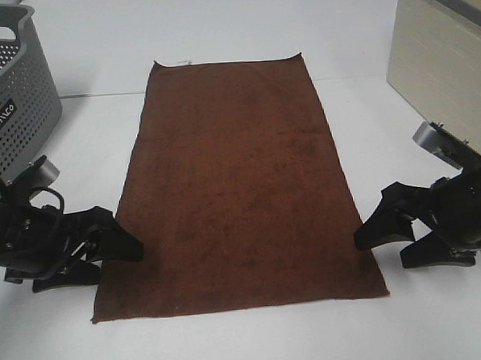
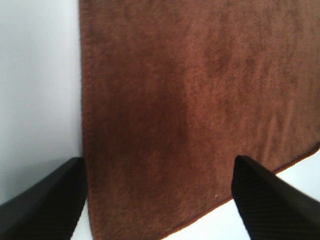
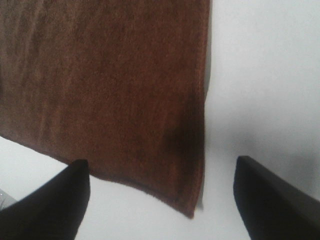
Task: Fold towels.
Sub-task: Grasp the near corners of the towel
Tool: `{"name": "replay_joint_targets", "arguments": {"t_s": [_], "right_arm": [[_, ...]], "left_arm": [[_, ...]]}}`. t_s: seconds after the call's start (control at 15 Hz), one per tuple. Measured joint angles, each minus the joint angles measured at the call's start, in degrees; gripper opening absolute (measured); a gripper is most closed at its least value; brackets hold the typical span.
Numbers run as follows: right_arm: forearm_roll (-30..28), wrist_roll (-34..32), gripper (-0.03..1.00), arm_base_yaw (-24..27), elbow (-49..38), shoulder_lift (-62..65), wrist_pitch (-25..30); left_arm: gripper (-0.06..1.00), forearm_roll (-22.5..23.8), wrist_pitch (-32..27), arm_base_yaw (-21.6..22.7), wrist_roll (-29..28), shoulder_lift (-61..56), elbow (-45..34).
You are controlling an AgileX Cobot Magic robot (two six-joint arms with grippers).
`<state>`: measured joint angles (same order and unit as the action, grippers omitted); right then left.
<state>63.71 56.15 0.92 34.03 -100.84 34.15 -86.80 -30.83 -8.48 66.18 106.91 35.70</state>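
We see the towel (image 1: 237, 188) flat at the middle of the white bench (image 1: 249, 341), long edges running 12 to 6, open bench all round. The left jaws stand open at its 8 o'clock edge, the right jaws open at 4, gripping nothing. A grey basket (image 1: 15, 103) at 10 is cut off. The cloth is plain reddish-brown terry, with a white tag (image 1: 184, 63) at 12.

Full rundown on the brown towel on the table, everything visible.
The dark reddish-brown rectangular terry towel lies flat and unfolded on the white table, long axis running away from the robot. Its pile is soft and plain, with a small white tag at the far short edge. The left gripper and right gripper, both open, flank its near corners; contact can't be confirmed.
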Motion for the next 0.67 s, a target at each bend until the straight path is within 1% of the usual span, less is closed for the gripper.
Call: {"name": "replay_joint_targets", "arguments": {"t_s": [0.07, 0.13, 0.2, 0.27, 0.33, 0.4, 0.47, 0.6, 0.67], "right_arm": [[0.06, 0.46, 0.73, 0.00, 0.97, -1.89, -0.11], [0.06, 0.46, 0.73, 0.00, 0.97, -1.89, -0.11], [0.40, 0.86, 0.71, 0.00, 1.72, -3.90, 0.29], [0.97, 0.92, 0.71, 0.00, 2.64, -5.16, 1.15], [1.66, 0.92, 0.70, 0.00, 3.50, -6.36, 2.46], [2.01, 0.92, 0.69, -0.06, 4.30, -7.39, 3.38], [2.18, 0.92, 0.68, -0.80, 5.04, -8.19, 3.72], [2.29, 0.92, 0.63, -4.87, 6.65, -9.00, 2.46], [2.35, -1.32, 0.55, -7.39, 7.28, -9.05, -0.29]], "left_arm": [[0.76, -0.80, -0.23, -1.03, 0.00, 0.97, 1.32], [0.76, -0.80, -0.23, -1.03, 0.00, 0.97, 1.32], [0.76, -2.58, -0.69, -1.78, 0.00, 2.46, 2.86], [0.75, -3.09, -1.26, -2.06, 0.00, 3.50, 3.72], [0.74, -3.44, -2.01, -2.06, 0.00, 4.35, 4.58], [0.70, -3.67, -2.35, -2.06, 0.00, 5.16, 5.21], [0.65, -3.72, -2.58, -2.06, 0.00, 6.02, 5.79], [0.50, -3.72, -3.27, -2.06, 0.06, 7.56, 6.59], [0.34, -3.61, -3.15, -2.06, 0.17, 8.25, 6.88]]}}
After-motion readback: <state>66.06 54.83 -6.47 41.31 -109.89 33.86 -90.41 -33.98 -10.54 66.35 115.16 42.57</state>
